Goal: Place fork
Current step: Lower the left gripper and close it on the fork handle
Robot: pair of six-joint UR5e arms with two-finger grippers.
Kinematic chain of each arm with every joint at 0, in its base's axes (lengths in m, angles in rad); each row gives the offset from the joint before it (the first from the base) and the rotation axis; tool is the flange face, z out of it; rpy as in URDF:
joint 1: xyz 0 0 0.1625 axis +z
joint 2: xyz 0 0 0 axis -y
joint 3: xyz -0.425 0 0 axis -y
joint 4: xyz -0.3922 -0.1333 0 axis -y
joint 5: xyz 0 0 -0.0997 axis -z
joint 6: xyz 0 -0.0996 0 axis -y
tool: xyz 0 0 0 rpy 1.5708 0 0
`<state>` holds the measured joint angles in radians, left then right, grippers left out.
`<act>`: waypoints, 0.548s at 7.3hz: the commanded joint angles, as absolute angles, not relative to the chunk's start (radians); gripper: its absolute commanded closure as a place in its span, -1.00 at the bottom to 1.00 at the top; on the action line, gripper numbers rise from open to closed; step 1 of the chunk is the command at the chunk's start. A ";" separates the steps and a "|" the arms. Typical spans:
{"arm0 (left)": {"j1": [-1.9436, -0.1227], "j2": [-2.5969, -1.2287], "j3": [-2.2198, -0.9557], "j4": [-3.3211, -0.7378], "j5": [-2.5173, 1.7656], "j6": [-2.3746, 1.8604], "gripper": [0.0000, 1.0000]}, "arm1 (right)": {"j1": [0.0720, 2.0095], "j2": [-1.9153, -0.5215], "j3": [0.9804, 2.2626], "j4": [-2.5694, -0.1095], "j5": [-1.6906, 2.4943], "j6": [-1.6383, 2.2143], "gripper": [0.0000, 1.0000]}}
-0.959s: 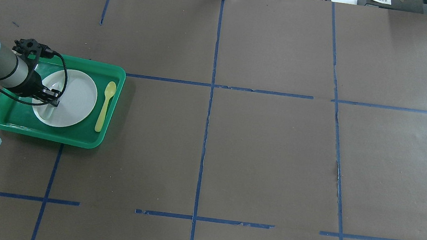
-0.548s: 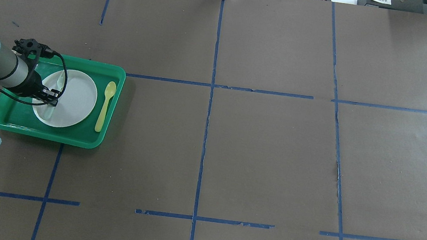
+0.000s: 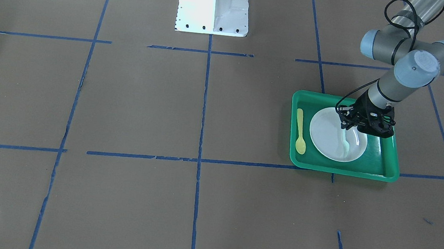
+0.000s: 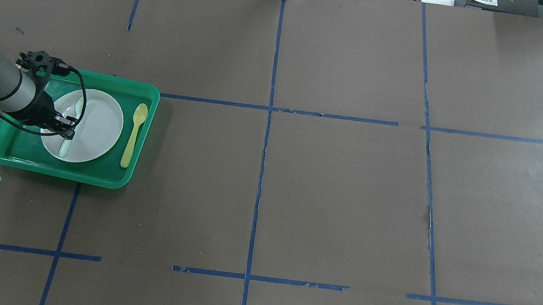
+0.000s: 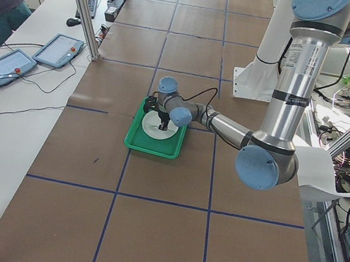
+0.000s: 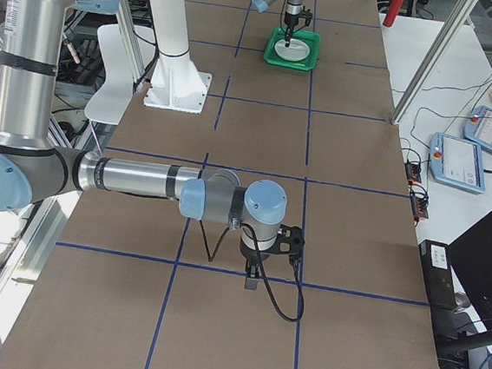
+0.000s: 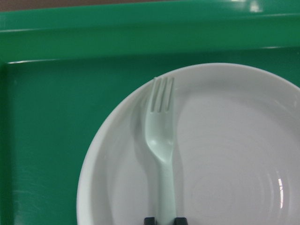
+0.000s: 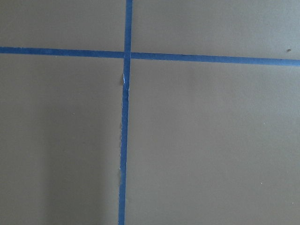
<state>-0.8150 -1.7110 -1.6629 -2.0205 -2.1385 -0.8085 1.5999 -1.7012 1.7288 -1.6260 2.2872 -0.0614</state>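
Pinching fork handle over white plate — left fingers; right fingers — cannot tell open or closed.

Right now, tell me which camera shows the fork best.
The left wrist-mounted view: the fork fills the frame, tines clear, over the white plate, handle in the left gripper. Overhead and front-facing views show only a small pale sliver; the side views, almost nothing.
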 commanded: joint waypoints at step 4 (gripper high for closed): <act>-0.944 -1.697 -1.675 -2.020 -2.232 -0.802 1.00 | 1.600 -1.701 1.729 -1.626 2.287 -0.061 -1.00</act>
